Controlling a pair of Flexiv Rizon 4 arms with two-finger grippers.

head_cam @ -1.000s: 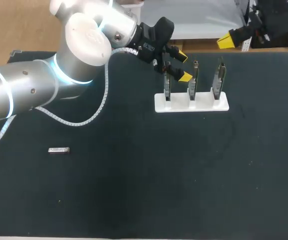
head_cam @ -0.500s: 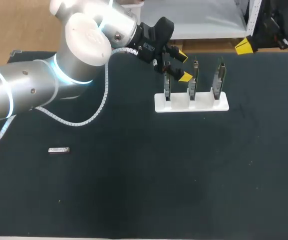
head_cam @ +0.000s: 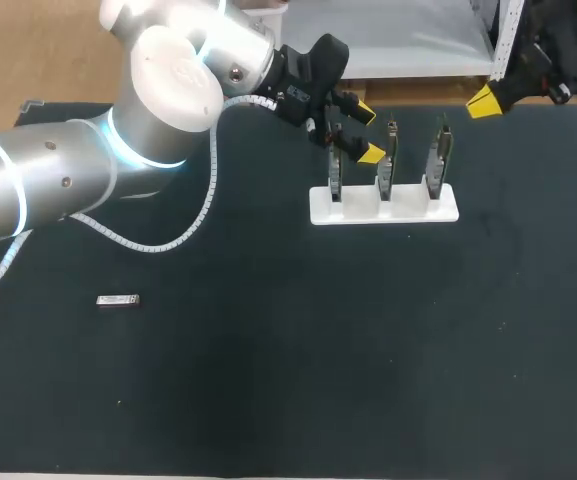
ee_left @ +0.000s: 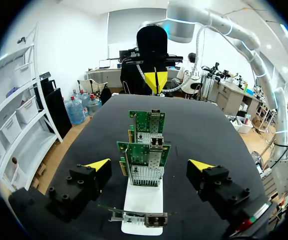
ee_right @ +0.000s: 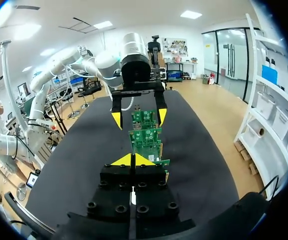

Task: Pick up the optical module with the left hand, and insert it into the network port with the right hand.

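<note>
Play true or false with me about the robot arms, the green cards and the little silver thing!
1. The left tool is open. True.
2. The left tool holds the optical module. False: it lies on the table, far from both tools.
3. Three green cards stand in the white stand. True.
4. The right tool is wide open. False: its yellow tips are shut together, with nothing between them.

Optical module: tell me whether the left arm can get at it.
Probably yes. The optical module lies alone on bare table, nothing over it; the left gripper is open, though off by the card rack.
</note>
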